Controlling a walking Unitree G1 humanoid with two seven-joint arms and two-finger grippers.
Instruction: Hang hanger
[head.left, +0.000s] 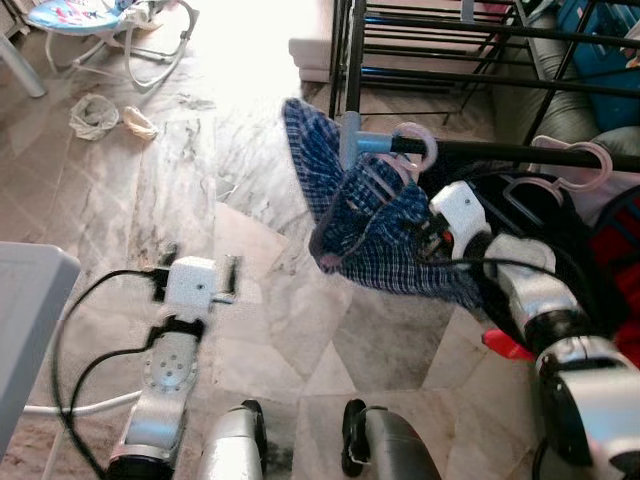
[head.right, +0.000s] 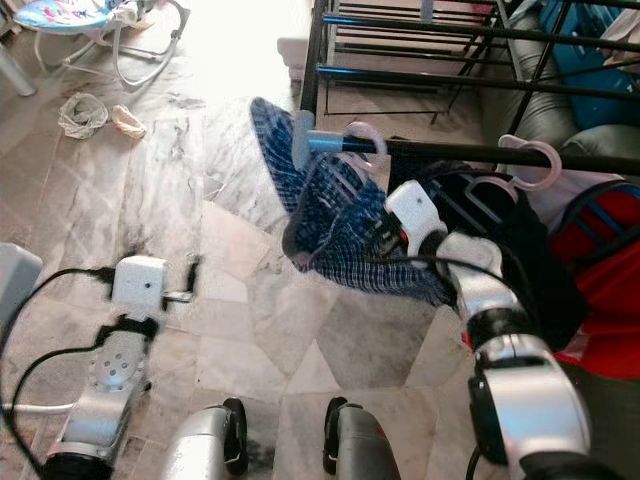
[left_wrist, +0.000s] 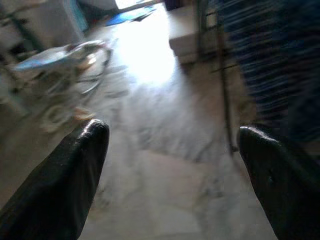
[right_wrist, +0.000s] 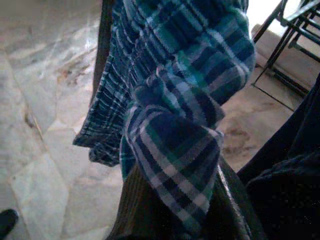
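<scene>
On the black rack rail (head.left: 520, 152) at the right, a pink hanger (head.left: 412, 150) has its hook over the bar so the plaid shirt (head.left: 375, 215) drapes below, the right gripper (head.left: 425, 238) clamped on that cloth, while the left gripper (head.left: 195, 272) hovers wide open over the floor (head.left: 250, 200).

L arm is held low and forward, left gripper (left_wrist: 170, 165) with fingers (left_wrist: 75, 170) spread wide, nothing between. R arm is raised; right gripper (head.left: 425, 232) is buried in cloth, finger state unclear.
</scene>
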